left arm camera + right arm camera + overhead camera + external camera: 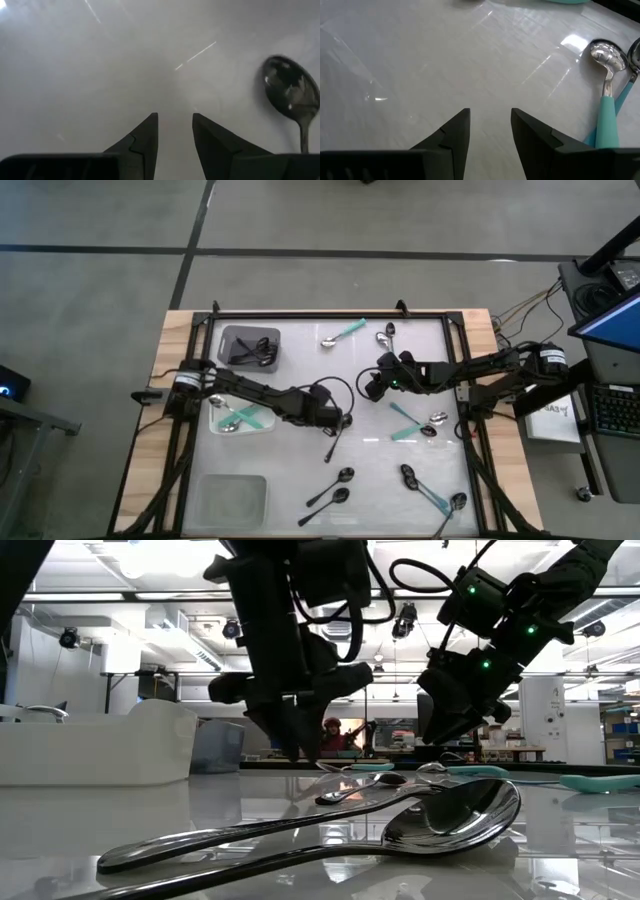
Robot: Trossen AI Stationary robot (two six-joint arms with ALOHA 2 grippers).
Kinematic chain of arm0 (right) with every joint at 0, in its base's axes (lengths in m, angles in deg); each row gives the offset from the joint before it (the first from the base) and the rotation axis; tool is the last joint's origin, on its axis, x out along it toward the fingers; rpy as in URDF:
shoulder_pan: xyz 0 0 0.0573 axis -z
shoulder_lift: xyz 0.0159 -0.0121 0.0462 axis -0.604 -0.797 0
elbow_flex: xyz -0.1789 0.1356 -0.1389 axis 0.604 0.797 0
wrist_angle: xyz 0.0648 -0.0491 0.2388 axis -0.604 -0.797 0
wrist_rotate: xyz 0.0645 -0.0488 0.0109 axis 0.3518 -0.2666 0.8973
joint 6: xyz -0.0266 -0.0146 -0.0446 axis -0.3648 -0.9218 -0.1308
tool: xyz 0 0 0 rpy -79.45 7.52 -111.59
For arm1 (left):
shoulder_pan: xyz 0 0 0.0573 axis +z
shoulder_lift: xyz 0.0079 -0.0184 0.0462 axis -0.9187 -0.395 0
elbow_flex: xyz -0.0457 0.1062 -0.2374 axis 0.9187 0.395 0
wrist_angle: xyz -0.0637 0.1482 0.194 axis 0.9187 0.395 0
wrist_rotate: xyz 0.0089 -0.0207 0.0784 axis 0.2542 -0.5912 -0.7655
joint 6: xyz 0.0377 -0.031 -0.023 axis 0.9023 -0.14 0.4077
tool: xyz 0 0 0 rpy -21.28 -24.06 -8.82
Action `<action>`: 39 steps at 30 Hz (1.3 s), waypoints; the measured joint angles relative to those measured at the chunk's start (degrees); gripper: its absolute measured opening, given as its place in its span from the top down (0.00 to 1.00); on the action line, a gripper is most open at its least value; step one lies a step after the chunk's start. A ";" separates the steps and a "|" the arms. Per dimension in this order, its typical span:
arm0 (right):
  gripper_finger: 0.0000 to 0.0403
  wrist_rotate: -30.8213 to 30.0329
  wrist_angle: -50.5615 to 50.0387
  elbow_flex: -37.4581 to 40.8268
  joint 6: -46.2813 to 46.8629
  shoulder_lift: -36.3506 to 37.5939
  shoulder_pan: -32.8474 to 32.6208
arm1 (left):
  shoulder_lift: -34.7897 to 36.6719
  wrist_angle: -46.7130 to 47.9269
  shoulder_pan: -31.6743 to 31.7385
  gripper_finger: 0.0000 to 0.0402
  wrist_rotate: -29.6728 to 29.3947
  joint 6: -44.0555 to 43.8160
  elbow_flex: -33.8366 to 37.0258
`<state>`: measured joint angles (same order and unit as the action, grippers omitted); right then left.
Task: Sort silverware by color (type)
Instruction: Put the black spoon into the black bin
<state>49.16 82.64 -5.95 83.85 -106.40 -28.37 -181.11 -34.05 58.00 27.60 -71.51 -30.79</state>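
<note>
Spread over a glossy white table, small spoons of several kinds. Near the front edge, two all-black spoons lying side by side, bowls to the right, both dark and mirror-shiny in the low view. Farther right along the front, a dark-bowled spoon with a teal handle, crossed near another dark spoon at the table's corner. At the right side, a silver-bowled spoon and a neighbour, teal handles angled toward the middle. Toward the back, a silver-bowled, teal-handled spoon lying alone, and just right of it a silver-bowled spoon and a dark one.

Sorted so far: a cluster of black spoons in the grey bin at the back left; teal-handled, silver-bowled ones in the bin just in front of it. Clear bin at the front left, contents hard to make out, seemingly nothing.

Left gripper low over bare table near the centre, fingers parted by a narrow gap, holding nothing; one black spoon bowl just beside it. A black spoon lying just in front of it in the overhead view.

Right gripper hovering right of centre, also slightly parted and empty, with a silver-bowled teal spoon off to one side.
</note>
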 joint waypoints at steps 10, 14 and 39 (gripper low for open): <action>0.67 0.00 0.01 0.00 0.00 0.00 0.00 | 0.00 -1.11 -2.75 0.74 0.07 -3.81 0.04; 0.67 0.00 0.01 0.00 0.01 0.00 0.00 | -0.46 -4.80 -3.66 0.74 0.06 -1.27 0.07; 0.67 0.00 0.45 -0.02 0.01 -0.02 0.01 | -16.08 9.23 -6.96 0.74 2.51 5.96 -24.35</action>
<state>49.16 83.09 -5.97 83.86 -106.42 -28.36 -197.19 -24.83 51.04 30.10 -65.55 -55.14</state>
